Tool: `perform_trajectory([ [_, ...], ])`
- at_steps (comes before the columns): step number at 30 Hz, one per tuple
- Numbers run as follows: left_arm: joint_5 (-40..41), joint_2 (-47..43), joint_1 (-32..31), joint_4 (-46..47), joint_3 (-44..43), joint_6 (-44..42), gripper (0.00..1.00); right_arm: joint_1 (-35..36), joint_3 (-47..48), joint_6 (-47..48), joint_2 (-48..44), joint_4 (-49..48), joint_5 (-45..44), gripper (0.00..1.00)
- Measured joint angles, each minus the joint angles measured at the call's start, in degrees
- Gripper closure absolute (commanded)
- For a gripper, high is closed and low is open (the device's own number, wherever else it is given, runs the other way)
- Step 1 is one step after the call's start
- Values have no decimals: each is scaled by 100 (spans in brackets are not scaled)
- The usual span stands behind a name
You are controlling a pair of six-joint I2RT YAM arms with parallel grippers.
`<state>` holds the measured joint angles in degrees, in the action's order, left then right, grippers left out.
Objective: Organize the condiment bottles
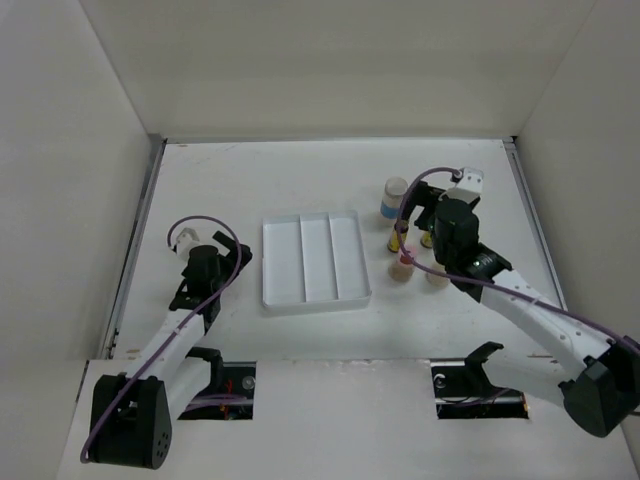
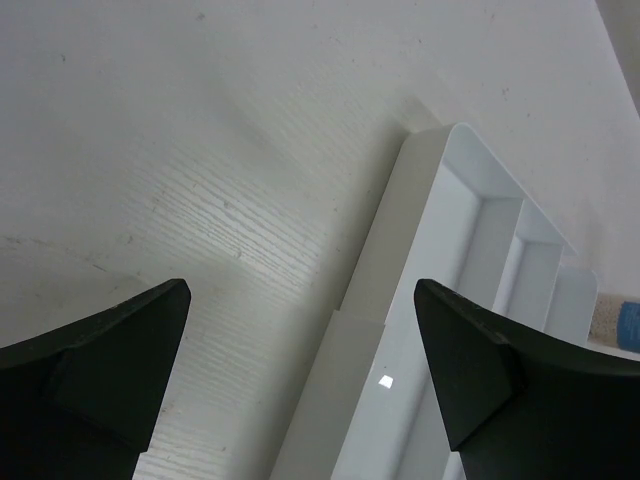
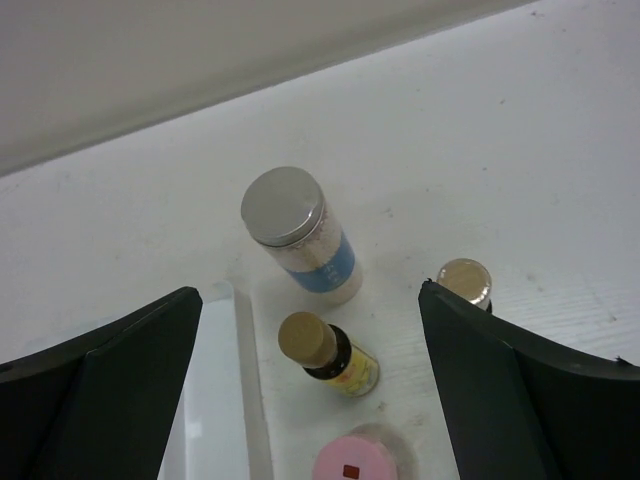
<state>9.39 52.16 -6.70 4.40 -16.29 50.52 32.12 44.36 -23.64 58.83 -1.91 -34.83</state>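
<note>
A white wood-grain table (image 1: pixel 220 180) fills the top view. At its centre lies a white rectangular plastic tray (image 1: pixel 266 262) with 3 long compartments running from 12 to 6 o'clock.

The left gripper (image 2: pixel 302 290) sits at 9 o'clock from the tray. Its 2 dark fingers are spread wide over bare table just beside the tray's edge, with nothing between them. The right gripper (image 3: pixel 310 292) hangs above the bottle group at 3 o'clock from the tray, its fingers also spread wide and gripping nothing.

All 5 condiment bottles stand upright on the table, near the tray but apart from it.

- **Clear jar:** the clear jar with a grey lid and blue label (image 3: pixel 300 235) is at 12 o'clock in the group.
- **First slim bottle:** a slim dark bottle with a yellow label and tan cap (image 3: pixel 325 355) stands just at 6 o'clock from the jar.
- **Second slim bottle:** the second slim tan-capped bottle (image 3: pixel 465 280) is at 3 o'clock from the first.
- **Pink-topped bottle:** the squat pink-topped bottle (image 3: pixel 353 460) is at 6 o'clock from the first slim one.
- **Cream-topped bottle:** the squat cream-topped bottle (image 1: pixel 437 275) is at 3 o'clock from the pink one, partly hidden under the right arm.
</note>
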Motion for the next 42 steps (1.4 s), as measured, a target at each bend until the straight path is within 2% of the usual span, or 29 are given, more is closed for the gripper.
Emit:
perform_trajectory([
  [7, -22, 0, 98, 11, 0, -22, 0, -262, 601, 297, 1021, -24, 824, 5],
  [11, -39, 0, 105, 44, 2, -37, 0, -348, 1204, 396, 1690, 46, 1123, 0],
  [15, -44, 0, 105, 103, 2, -50, 0, -365, 1845, 509, 2437, 109, 1255, 0],
  [21, -59, 0, 105, 157, 4, -61, 0, -393, 2343, 616, 3239, 286, 1180, 0],
  [30, -66, 166, 103, 334, 4, -59, 0, -551, 2345, 658, 3641, 391, 758, 1],
  [32, -66, 197, 103, 356, 7, -59, 0, -590, 2371, 660, 3797, 391, 778, 12],
  [34, -66, 201, 103, 380, 7, -59, 0, -623, 2411, 667, 3956, 385, 817, 32],
  [36, -66, 201, 103, 411, 13, -59, 0, -625, 2430, 667, 4039, 315, 861, 45],
  [37, -66, 199, 105, 426, 20, -57, 0, -625, 2430, 686, 4041, 302, 850, 49],
  [42, -66, 184, 109, 446, 39, -59, 0, -560, 2232, 815, 3895, -111, 780, 51],
])
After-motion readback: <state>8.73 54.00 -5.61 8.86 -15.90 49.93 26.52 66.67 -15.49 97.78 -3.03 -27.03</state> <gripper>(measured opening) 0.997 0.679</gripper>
